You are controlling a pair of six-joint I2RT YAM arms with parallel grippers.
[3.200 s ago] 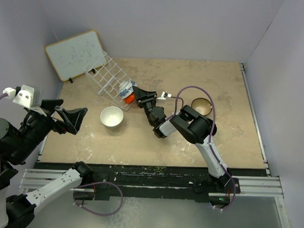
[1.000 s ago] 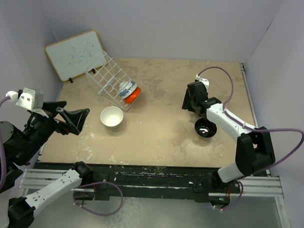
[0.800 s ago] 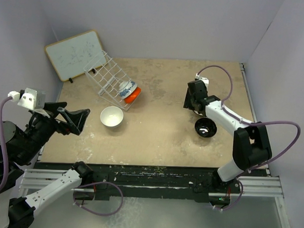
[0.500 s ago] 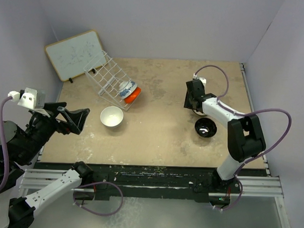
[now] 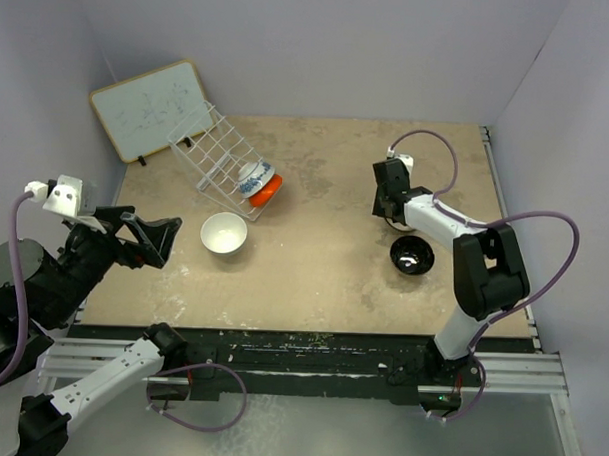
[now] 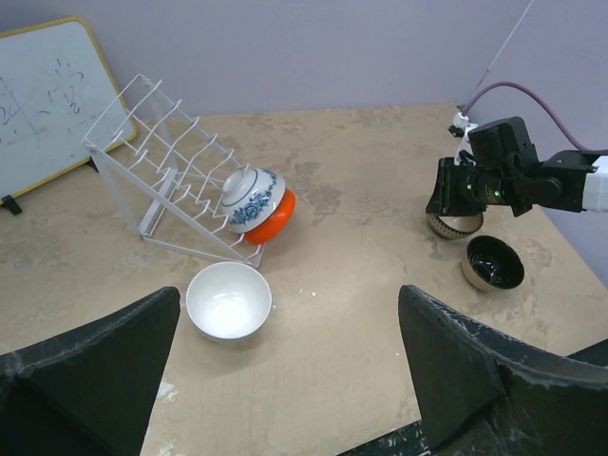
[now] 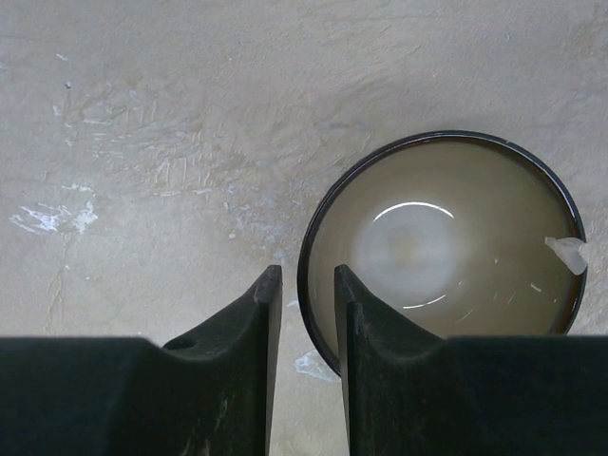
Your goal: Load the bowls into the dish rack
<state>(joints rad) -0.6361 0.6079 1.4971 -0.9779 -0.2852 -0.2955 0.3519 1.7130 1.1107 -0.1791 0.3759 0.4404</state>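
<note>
The white wire dish rack (image 5: 212, 155) stands at the back left and holds the blue-and-white bowl (image 5: 252, 173) with the orange-red bowl (image 5: 268, 192) in front of it at its lower end. The plain white bowl (image 5: 224, 233) sits upright in front of the rack. The black bowl (image 5: 412, 255) sits at the right. My right gripper (image 7: 306, 274) is over the brown-inside bowl (image 7: 437, 247), its jaws a narrow gap apart, one finger outside the left rim and one inside. My left gripper (image 6: 290, 294) is wide open and empty, high above the near left of the table.
A wood-framed whiteboard (image 5: 149, 108) leans at the back left behind the rack. The black bowl lies just in front of the brown bowl, close to my right arm. Walls close in on the left, back and right.
Since 3.2 s ago my right arm has swung from the rack to the right side. Over the last second it has shifted slightly at the brown bowl. The left arm dipped slightly.
</note>
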